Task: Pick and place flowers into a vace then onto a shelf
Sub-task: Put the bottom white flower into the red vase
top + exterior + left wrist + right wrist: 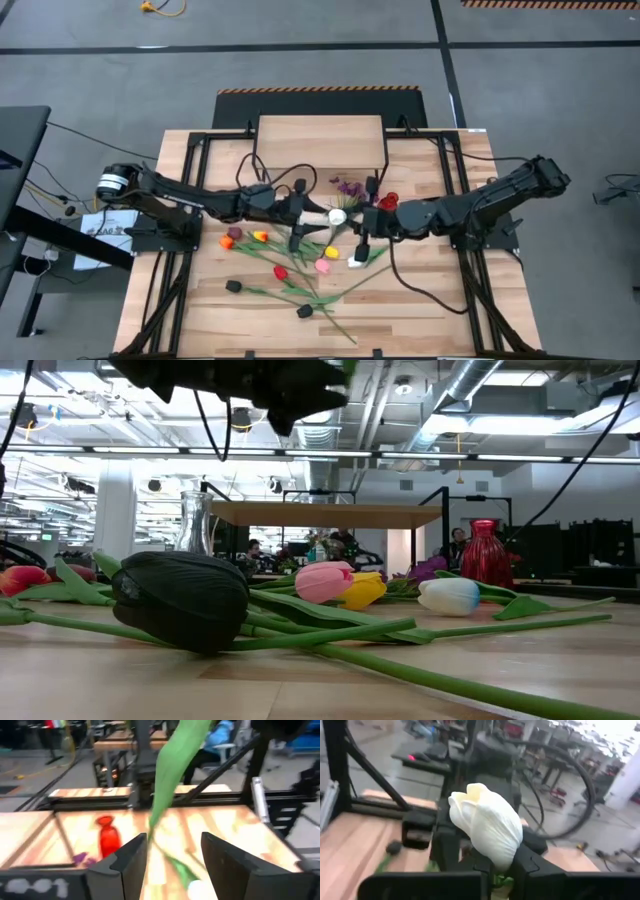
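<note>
Now | right gripper (502, 870) pinching white tulip (487, 825) | left gripper (172, 857) spread around green stem (172, 775)

Stem of the white flower (487, 827) hidden behind right gripper (502, 870), perhaps clamped.

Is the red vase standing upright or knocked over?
Upright. The red vase stands on its base in the low view, neck up, and the left wrist view shows it vertical too.

White flower head (487, 827) upright, pinched between two dark fingers (530, 865). Behind, wooden table (350, 840) and blurred workshop.
</note>
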Controlling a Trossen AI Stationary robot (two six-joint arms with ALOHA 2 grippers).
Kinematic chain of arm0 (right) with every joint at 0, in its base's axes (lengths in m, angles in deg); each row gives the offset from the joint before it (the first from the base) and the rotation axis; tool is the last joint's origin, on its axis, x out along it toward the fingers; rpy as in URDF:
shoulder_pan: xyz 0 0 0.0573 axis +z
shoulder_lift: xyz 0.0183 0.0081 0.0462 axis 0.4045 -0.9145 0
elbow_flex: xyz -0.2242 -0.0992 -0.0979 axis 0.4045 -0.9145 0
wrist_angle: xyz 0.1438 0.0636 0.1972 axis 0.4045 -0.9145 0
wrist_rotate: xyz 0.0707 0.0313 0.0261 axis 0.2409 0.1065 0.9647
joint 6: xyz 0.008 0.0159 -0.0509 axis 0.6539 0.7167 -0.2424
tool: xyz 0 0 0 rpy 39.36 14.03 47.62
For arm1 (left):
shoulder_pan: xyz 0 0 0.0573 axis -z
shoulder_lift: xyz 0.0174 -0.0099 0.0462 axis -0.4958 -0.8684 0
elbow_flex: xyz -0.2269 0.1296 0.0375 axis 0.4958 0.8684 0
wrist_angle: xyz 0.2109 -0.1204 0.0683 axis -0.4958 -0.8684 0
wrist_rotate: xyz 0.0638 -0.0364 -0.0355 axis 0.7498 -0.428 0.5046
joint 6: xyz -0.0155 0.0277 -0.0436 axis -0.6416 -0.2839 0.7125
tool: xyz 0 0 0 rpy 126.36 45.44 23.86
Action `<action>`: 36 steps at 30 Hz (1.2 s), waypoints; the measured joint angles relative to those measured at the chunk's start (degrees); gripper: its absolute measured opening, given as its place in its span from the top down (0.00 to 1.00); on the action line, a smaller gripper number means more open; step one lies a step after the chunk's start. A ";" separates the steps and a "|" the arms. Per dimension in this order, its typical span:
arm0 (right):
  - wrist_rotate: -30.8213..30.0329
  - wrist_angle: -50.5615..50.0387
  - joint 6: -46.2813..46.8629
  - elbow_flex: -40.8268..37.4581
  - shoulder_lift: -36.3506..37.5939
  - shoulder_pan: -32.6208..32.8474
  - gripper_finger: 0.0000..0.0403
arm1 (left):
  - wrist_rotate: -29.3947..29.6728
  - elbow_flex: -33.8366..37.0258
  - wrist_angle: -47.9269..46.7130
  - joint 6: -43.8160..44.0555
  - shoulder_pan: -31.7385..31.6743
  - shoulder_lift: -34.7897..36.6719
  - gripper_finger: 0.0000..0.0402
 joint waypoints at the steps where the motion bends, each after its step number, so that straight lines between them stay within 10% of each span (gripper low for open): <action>1: -1.06 -0.83 0.63 0.05 0.43 -0.01 0.94 | 0.72 -0.04 -0.86 0.00 -0.29 0.28 0.56; 23: -16.78 -28.52 16.42 -3.06 26.58 -5.36 0.96 | 5.50 0.05 -14.14 -5.52 -2.17 15.74 0.56; 36: -21.66 -27.62 24.72 -15.85 36.10 -3.96 0.95 | 7.94 16.73 2.57 -1.70 -0.62 28.84 0.56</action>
